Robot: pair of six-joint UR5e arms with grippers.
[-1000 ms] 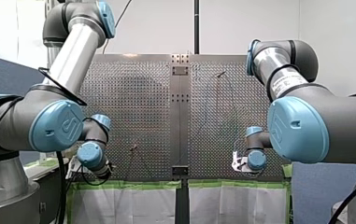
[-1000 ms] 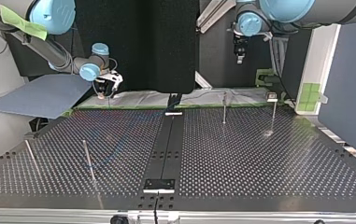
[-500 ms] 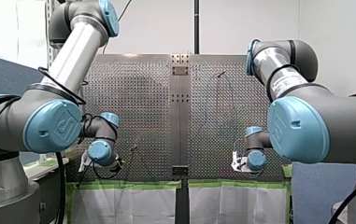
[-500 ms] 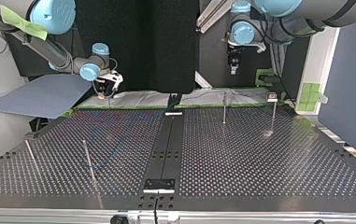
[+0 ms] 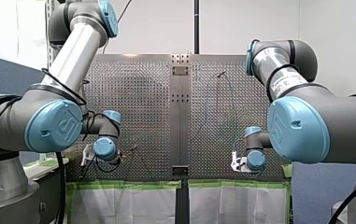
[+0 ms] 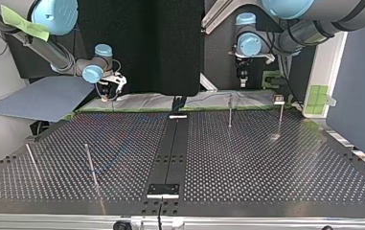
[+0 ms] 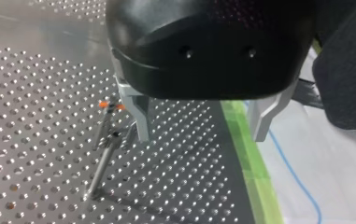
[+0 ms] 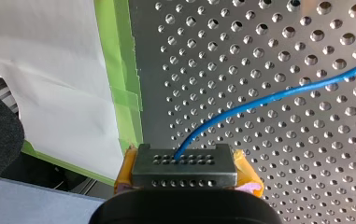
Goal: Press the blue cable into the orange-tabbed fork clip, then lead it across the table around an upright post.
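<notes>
Blue cable [image 8: 259, 100]: one, thin, glossy; long axis diagonal over the perforated tabletop [image 8: 306, 140], leading away from the green tape [image 8: 119, 56] out of your right claw [image 8: 185, 155], which is clamped on it. Orange-tabbed fork clip [image 7: 110, 106]: one, on that tape's tabletop side. Your left claw [image 7: 202, 135]: fingers apart, empty. Upright posts [image 6: 90, 165]: four.

My left arm [image 5: 73, 51] and my right arm [image 5: 283, 79] share silver tubes, dark grey joints and pale blue caps embossed with a logo. Black cables loop around the left, and green tape tags the right at ten o'clock in the top view. My left gripper [image 7: 201, 135] has a rounded black housing with two small holes and pale metal jaws; my right gripper [image 8: 185, 161] has yellow pads [image 8: 246, 173].
</notes>
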